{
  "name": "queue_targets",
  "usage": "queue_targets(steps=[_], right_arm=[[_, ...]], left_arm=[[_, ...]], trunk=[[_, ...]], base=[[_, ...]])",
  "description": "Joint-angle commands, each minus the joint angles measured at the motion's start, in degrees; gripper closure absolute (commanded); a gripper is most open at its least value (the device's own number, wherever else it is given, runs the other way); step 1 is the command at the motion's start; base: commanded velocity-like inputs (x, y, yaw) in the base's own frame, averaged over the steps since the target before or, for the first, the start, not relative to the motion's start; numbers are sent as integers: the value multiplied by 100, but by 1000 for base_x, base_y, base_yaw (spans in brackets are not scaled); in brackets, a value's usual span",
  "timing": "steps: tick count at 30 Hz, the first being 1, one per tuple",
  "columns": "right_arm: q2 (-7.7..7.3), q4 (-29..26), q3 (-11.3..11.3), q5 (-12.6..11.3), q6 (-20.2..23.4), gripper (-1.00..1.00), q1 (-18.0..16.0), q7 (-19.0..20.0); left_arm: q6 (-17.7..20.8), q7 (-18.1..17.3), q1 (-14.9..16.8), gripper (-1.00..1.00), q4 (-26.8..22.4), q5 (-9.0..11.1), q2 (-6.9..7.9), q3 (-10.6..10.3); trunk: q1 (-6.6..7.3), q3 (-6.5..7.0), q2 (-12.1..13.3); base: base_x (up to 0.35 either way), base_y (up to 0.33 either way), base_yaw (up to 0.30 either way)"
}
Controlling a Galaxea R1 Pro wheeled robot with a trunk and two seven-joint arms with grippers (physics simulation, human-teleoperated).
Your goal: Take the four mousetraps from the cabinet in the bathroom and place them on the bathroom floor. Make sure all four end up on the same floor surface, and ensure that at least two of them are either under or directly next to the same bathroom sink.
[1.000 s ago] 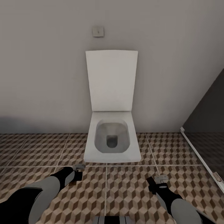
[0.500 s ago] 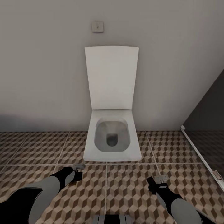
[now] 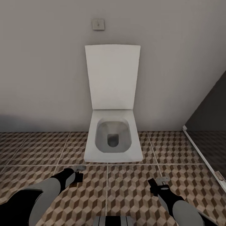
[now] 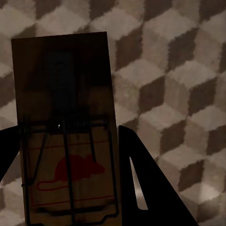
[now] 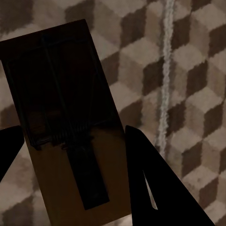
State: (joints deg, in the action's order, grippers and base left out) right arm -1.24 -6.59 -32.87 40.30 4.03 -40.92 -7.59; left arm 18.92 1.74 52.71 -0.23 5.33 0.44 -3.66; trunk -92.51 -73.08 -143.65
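Observation:
In the left wrist view a tan mousetrap (image 4: 66, 94) with dark wire and a red mouse print sits between the dark fingers of my left gripper (image 4: 66, 155), which is shut on it above the cube-pattern bathroom floor (image 4: 179, 70). My right gripper (image 5: 70, 150) is shut on a second mousetrap (image 5: 61, 84), also over the tiles. From the head view both grippers hang low over the floor (image 3: 131, 185), the left gripper (image 3: 77, 175) and the right gripper (image 3: 158, 185) in front of the toilet. The cabinet and the sink are out of view.
A white square wall-hung toilet (image 3: 113, 141) with its lid (image 3: 112, 75) raised stands straight ahead against the grey wall. A small flush plate (image 3: 98, 24) is above it. A dark glass shower screen (image 3: 207, 125) with a pale bottom rail runs along the right.
The whole head view has shifted a little: the toilet looks slightly larger and its lid higher, so the camera has moved. Both grippers keep their traps.

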Motion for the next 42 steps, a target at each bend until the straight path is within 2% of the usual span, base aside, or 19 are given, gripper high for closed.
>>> queue_targets(steps=[1,35,42], right_arm=[[2,0,-18,48,22,100,-4,-42],[13,0,-8,55,-39,100,-4,-12],[22,-17,-2,53,155,100,-4,-66]], left_arm=[[24,10,2,100,-3,38,0,-38],[21,11,2,100,-20,5,-4,-41],[143,-2,2,100,-79,10,-8,-44]], trunk=[[1,-4,-2],[1,-5,-2],[1,-5,-2]], base=[[0,0,0],[0,0,0],[0,0,0]])
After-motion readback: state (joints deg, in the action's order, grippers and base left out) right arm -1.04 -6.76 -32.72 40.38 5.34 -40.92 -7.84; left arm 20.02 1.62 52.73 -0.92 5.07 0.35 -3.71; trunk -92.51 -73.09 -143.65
